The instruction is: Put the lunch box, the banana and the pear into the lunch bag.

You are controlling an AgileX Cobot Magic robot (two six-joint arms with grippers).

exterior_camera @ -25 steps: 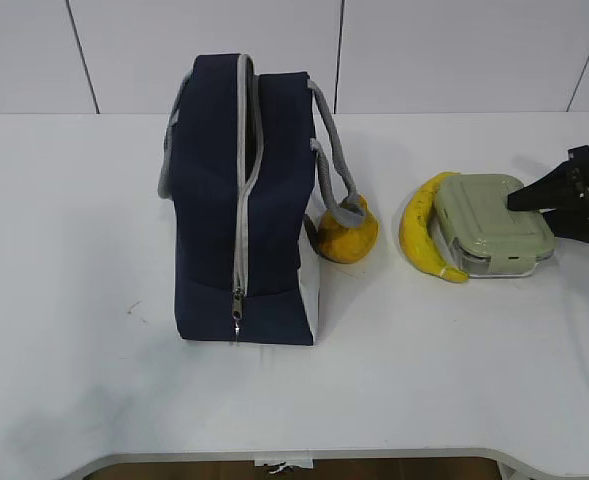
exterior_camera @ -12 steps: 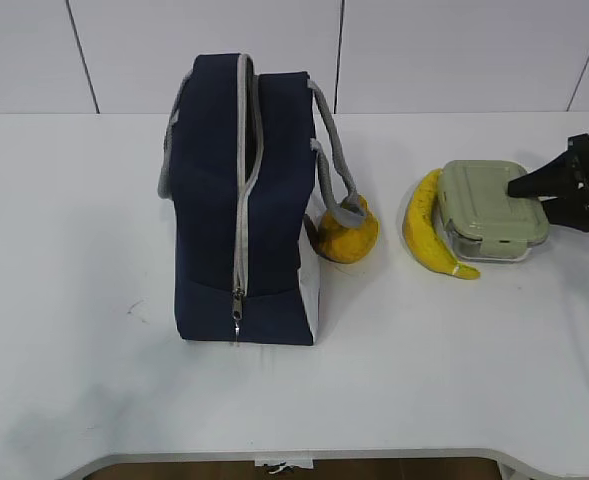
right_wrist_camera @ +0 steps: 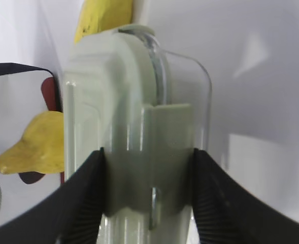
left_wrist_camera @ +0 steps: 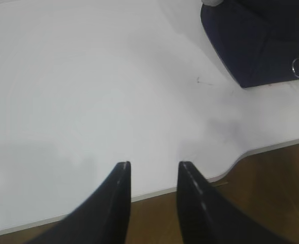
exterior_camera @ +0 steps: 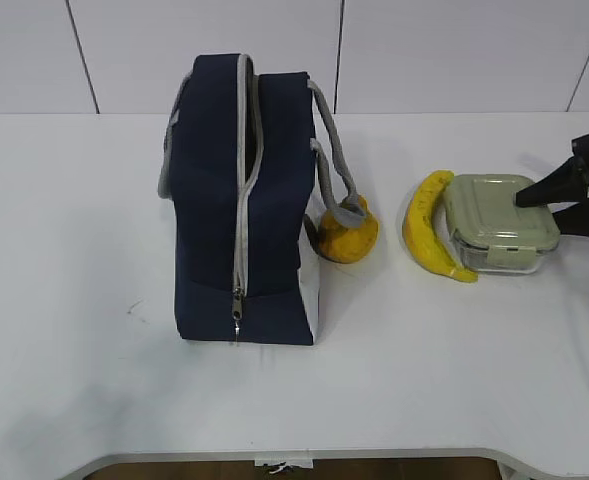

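White desk (exterior_camera: pixel 94 200), bag upright at 9 o'clock: the right pincer (exterior_camera: pixel 564 205) comes in from 3 o'clock, clamped on the lunch box (exterior_camera: pixel 499 237) beside the banana (exterior_camera: pixel 426 232), while the left pincer (left_wrist_camera: pixel 152 170) idles half-open and empty.

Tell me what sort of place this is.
Probably a robot test bench in a lab: a bare white table against plain white wall panels, with only a lunch bag, a lunch box and fruit laid out.
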